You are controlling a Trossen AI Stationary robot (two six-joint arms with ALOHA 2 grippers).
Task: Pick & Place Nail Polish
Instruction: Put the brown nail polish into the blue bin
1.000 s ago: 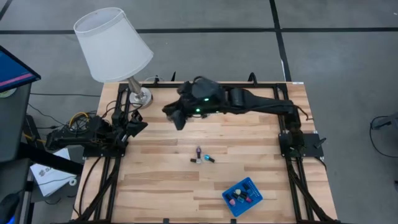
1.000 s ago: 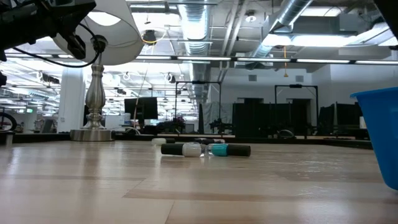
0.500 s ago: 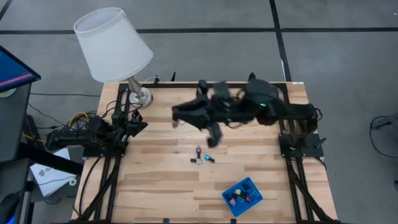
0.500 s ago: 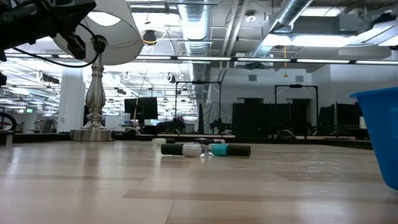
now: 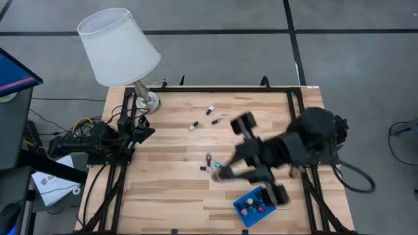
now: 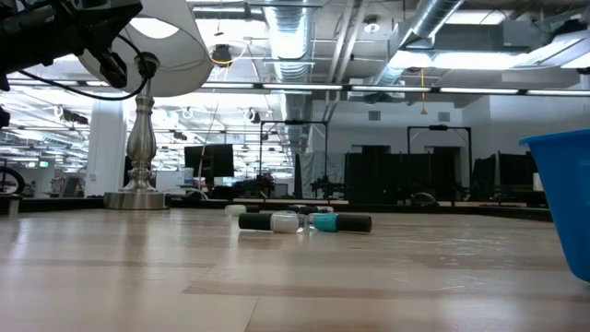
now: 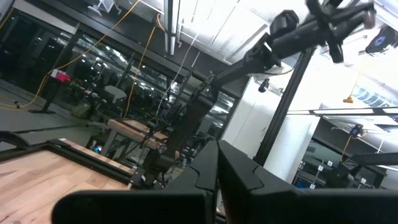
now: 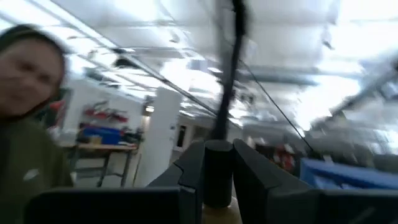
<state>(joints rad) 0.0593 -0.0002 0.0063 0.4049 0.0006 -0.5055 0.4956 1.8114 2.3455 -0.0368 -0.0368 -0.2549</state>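
Several tiny nail polish bottles lie on their sides on the wooden table: a cluster at the middle, also in the low view, and three near the far edge. More sit in the small blue tray at the near right. My right gripper, blurred, hangs above the table between the cluster and the tray, shut on a small dark-capped bottle. My left gripper waits at the table's left edge, its fingers shut and empty. My right gripper pinches a small dark cylinder, the bottle's cap, between its two fingers. The cap stands upright in the gap between them. The bottle's body shows in part below the cap. The bottle is lifted clear of the table.
A lamp with a white shade stands on a metal foot at the far left corner. The blue tray's wall rises at the low view's right. A person shows in the room beyond the table.
My right arm has swung fast from the far middle of the table toward the near right, toward the blue tray, turning as it went. The three bottles near the far edge, covered by the arm before, now show. The bottles on the table have kept still.
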